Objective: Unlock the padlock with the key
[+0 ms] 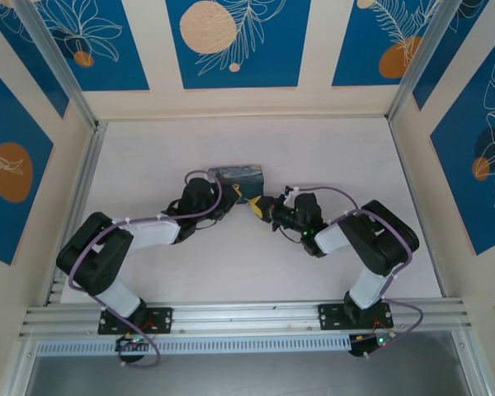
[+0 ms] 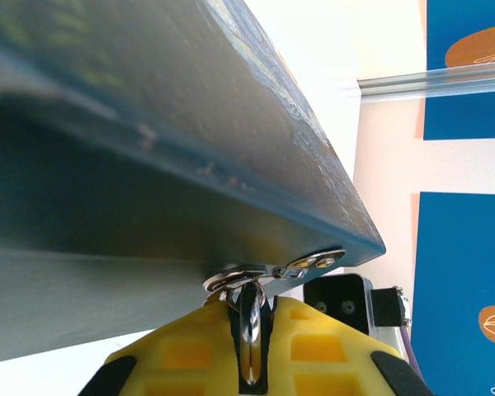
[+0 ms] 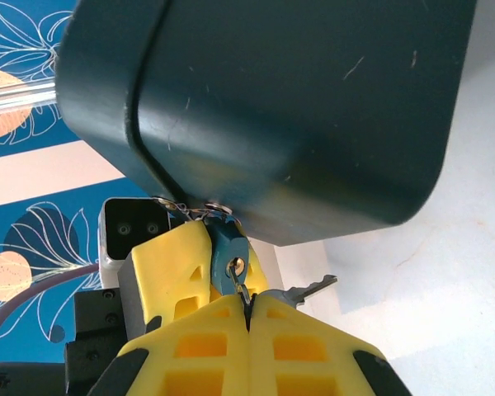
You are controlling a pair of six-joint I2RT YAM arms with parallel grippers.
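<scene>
The teal-blue padlock (image 3: 228,252) hangs from the hasp (image 2: 313,264) on the front of the dark-blue painted box (image 1: 239,175). My left gripper (image 2: 252,351) is shut on the padlock, whose shiny metal edge (image 2: 252,326) shows between the yellow fingers (image 3: 173,264). The thin grey key (image 3: 242,285) sits with its tip in the padlock's keyhole. My right gripper (image 3: 247,318) is shut on the key just below the lock. In the top view the left gripper (image 1: 238,192) and the right gripper (image 1: 260,208) meet at the box's near side.
A second key (image 3: 309,289) sticks out sideways to the right of my right fingers. The box's dark wall (image 3: 272,107) looms directly above both grippers. Metal frame rails (image 1: 74,206) and patterned blue walls border the white table (image 1: 330,157).
</scene>
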